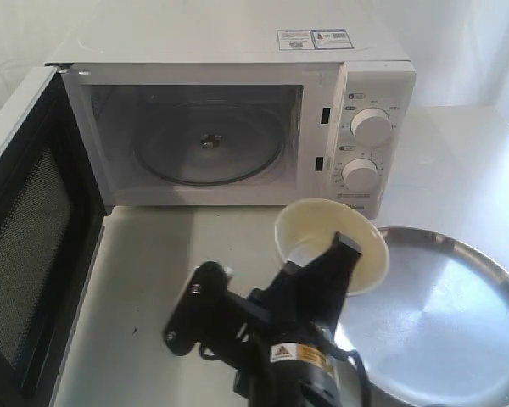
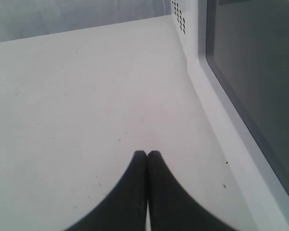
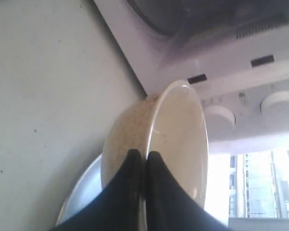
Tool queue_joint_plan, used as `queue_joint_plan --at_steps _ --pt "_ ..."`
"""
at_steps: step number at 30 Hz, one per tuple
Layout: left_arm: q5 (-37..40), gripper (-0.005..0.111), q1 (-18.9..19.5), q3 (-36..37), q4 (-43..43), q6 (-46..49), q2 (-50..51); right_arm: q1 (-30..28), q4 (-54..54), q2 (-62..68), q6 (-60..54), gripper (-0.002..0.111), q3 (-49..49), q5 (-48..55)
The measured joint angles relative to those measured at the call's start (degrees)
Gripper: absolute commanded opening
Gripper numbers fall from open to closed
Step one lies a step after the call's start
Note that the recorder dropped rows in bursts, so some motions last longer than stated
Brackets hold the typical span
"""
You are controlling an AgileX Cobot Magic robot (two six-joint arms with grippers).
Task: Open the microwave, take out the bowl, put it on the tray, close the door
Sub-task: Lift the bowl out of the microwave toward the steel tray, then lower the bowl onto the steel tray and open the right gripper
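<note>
Where the white tabletop point(image 1: 153, 280) is bare, its surface is smooth and matte, with a few small dark specks. On it stands the microwave point(image 1: 237, 51), a boxy white body with flat walls and small coloured stickers point(image 1: 314, 39) on the top. Inside the open cavity lies a round disc of clear glass point(image 1: 208, 144). On the control panel at the right there are two round white knobs point(image 1: 371, 125), one above the other.

The door point(image 1: 25, 246) is swung out fully to the left of the exterior view. Its inner side shows a black perforated mesh in a black frame.

In front of the microwave and to the right lies the tray point(image 1: 441, 331), a large round plate of shiny brushed metal with a shallow raised rim.

The bowl point(image 1: 314, 222) is small, round and cream-coloured, with a flared rim and a narrow base. Its outer wall looks finely speckled in the right wrist view. It is tilted, in front of the knobs, at the left edge of the tray.

The right tool point(image 3: 143, 156) holds the bowl by its rim: one black finger lies on the outer wall and the other on the inner side, with the rim pinched between them.

The left tool point(image 2: 147, 155) has its two black curved fingers pressed together with nothing between them. It is over bare tabletop, beside the outer face of the door with its dark window.
</note>
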Motion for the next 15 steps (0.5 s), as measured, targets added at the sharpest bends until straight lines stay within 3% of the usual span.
queue_joint_plan --at_steps 9,15 --pt "0.0 0.000 0.0 0.0 0.0 0.0 0.0 -2.2 0.0 -5.8 22.1 0.000 19.7 1.5" --pt "0.0 0.000 0.0 0.0 0.0 0.0 0.0 -4.4 -0.6 -5.9 26.4 0.000 23.0 5.1"
